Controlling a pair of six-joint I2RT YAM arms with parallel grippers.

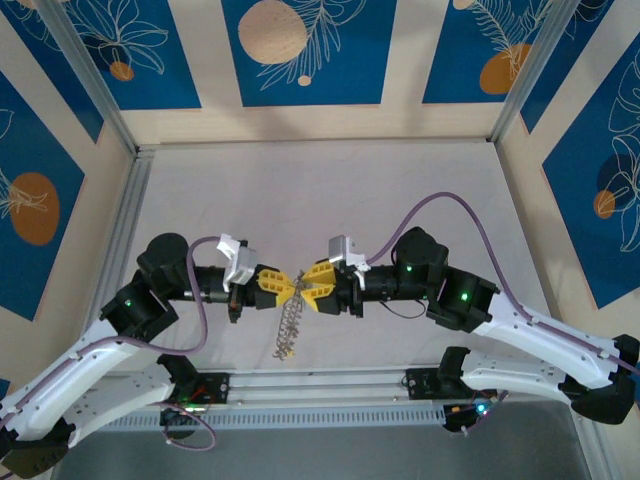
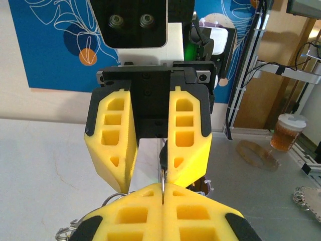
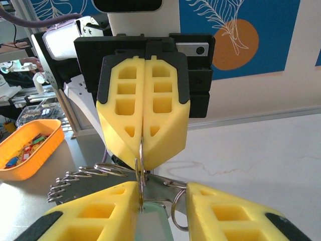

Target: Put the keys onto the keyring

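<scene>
The left tool [image 3: 142, 159] has its yellow fingers pressed flat together. A thin silver wire comes out from between the tips, and I take that to be the rim of the keyring [image 3: 141, 150] seen edge-on. That grip makes sense to me: pinching the ring by its rim leaves the rest of the loop free for the other arm to work on.

The right tool [image 2: 148, 181] faces it nose to nose with its fingers apart, and the ring's wire sits in the gap close against one finger. A flat pale piece lies between its fingers in its own wrist view. I cannot tell whether that is a key head or part of the ring. Nothing looks clamped there, so I judge this side is lining up rather than gripping.

Below the meeting point, the bunch of keys [image 1: 289, 330] trails down from the ring as a narrow silver string toward the near edge of the desk [image 1: 400, 200]. I cannot tell whether its end rests on the surface. From the right wrist view the bunch reads as a tangle of wire loops just behind the fingers.

Both arms reach in from the sides to meet at the centre, which keeps the work under the overhead camera. Off to one side of the right wrist view sits an orange tray [image 3: 42, 153] of small coloured pieces, probably spare keys.
</scene>
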